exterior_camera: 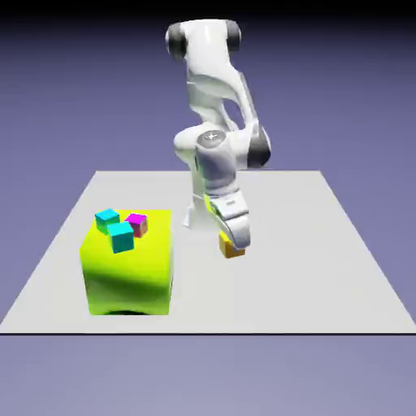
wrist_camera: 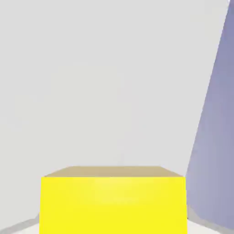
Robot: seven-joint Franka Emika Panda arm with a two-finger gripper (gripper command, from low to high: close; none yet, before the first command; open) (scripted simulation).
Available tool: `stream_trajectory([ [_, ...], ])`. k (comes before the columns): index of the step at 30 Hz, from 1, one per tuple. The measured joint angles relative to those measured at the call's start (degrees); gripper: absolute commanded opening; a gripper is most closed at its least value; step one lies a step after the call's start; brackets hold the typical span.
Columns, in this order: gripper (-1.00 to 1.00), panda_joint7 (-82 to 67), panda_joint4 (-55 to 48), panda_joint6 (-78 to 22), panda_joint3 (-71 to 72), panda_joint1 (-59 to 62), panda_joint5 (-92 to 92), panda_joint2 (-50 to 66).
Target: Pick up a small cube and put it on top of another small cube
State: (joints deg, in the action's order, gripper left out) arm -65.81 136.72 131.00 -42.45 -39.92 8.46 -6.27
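Yellow small cube (wrist_camera: 113, 205) is clamped between the fingers of the hand (exterior_camera: 234, 242), toward the exterior view's right from the lime-green block (exterior_camera: 130, 272). Two cyan cubes (exterior_camera: 121, 238) and one magenta cube (exterior_camera: 136, 224) (a compact group) rest on the block's upper surface. The block stands on the pale desk (exterior_camera: 301, 260).

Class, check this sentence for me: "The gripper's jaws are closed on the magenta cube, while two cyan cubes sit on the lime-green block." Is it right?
Not quite: the hand view shows the jaws closed on the yellow cube, not the magenta one. Two cyan cubes do sit on the lime-green block.
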Motion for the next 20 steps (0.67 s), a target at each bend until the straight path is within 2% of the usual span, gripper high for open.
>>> stream_trajectory([
  [9, -1.0, 2.5, -18.7, -19.9, -17.6, 4.7, -9.2, -2.7],
  [11, -1.0, 2.5, -18.7, -19.9, -17.7, 4.8, -9.2, -2.7],
  [14, -1.0, -1.3, -13.5, -12.5, -18.1, 5.3, -4.4, 2.3],
  [15, 1.0, -2.6, -11.8, -10.1, -18.2, 5.6, -2.8, 3.8],
  [17, 1.0, -2.6, -11.8, -10.0, -18.2, 5.6, -2.8, 3.8],
  [20, 1.0, 1.2, -17.1, -17.5, -17.8, 5.0, -7.6, -1.1],
])
